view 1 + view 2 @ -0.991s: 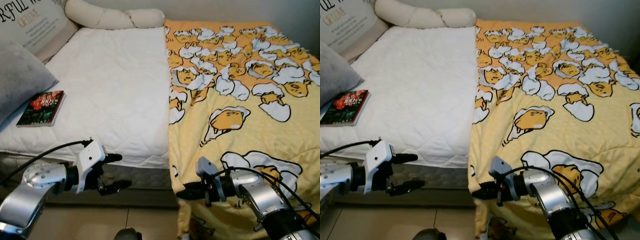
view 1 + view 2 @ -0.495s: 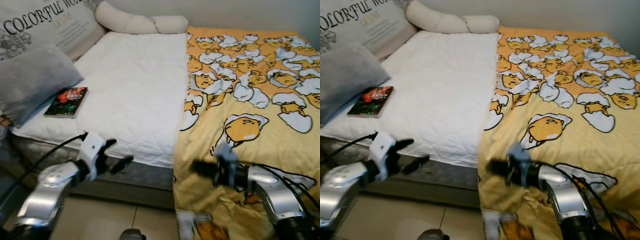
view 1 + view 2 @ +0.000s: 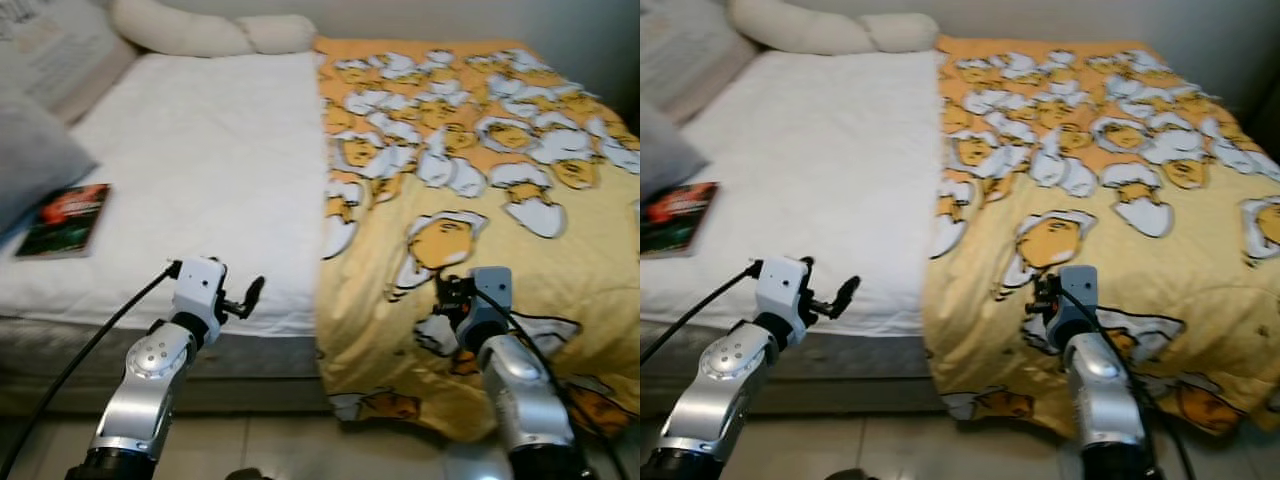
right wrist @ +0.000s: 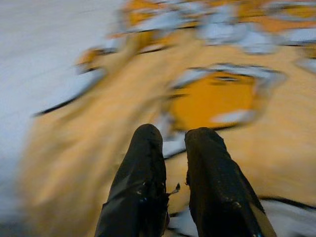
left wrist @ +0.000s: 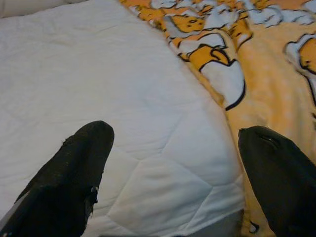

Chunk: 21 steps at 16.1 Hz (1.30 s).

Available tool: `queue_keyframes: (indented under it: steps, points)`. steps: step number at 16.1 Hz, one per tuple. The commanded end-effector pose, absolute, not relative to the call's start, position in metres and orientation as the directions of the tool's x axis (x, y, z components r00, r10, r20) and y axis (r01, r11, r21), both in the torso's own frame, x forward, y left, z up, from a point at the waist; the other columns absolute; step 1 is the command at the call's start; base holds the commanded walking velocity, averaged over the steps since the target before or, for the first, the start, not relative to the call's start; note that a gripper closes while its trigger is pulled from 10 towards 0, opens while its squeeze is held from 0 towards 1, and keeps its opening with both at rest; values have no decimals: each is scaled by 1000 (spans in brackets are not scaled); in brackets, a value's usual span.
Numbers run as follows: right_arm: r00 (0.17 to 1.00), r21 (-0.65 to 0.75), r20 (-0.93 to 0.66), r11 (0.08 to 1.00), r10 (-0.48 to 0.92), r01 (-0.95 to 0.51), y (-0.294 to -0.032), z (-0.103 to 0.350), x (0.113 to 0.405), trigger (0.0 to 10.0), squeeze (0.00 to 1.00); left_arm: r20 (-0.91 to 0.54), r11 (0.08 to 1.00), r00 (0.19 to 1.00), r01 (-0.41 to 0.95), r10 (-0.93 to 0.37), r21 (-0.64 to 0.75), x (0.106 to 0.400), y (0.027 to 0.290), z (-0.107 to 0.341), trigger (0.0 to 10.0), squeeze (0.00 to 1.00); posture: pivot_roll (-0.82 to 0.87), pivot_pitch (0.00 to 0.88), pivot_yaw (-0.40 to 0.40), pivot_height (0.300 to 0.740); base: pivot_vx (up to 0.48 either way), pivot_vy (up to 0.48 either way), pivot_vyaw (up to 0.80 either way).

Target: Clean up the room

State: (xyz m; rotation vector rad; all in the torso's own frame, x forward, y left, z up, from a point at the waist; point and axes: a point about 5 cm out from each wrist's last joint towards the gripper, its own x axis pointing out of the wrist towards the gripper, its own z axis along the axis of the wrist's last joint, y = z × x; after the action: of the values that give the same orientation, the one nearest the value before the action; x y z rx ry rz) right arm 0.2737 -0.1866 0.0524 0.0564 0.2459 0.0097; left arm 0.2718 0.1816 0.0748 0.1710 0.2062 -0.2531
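Up close, the left gripper (image 5: 173, 163) gapes wide over the white mattress (image 3: 200, 180) edge; the right gripper (image 4: 173, 148) is pinched together above the yellow blanket (image 3: 480, 200).

Nothing legible from my feed, book cover (image 3: 62, 218) lettering blurred, cushion (image 3: 58, 52) print too smeared to read

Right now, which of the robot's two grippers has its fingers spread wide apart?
The left gripper, over the white mattress; the right gripper's fingers are nearly together.
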Motion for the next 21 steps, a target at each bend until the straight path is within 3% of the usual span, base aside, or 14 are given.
queue_keyframes:
  steps: [1, 5, 8, 12, 21]
  points:
    - [970, 45, -236, 996, -60, 73, -194, 53, 271, 10000, 0, -202, 959, 956, 243, -212, 148, 275, 178, 77, 10000, 0, 25, 0, 2, 740, 0, -330, 0]
    - [965, 43, -247, 995, -82, 95, -192, 47, 264, 10000, 0, -185, 970, 972, 179, -148, 162, 283, 185, 80, 10000, 0, 18, 0, 0, 740, 0, -375, 0]
    - [971, 70, -227, 994, -67, 85, -186, 52, 276, 10000, 0, -172, 968, 975, 171, -140, 182, 287, 190, 85, 10000, 0, 36, 0, -11, 740, 0, -394, 0]
    - [967, 120, -251, 991, -34, 66, -174, 46, 277, 10000, 0, -160, 963, 978, 163, -130, 214, 291, 192, 88, 10000, 0, 100, 0, -75, 740, 0, -392, 0]
    - [976, 128, -219, 991, -15, 44, -169, 51, 285, 10000, 0, -164, 971, 978, 158, -129, 182, 295, 191, 90, 10000, 0, 75, 0, -46, 740, 0, -387, 0]
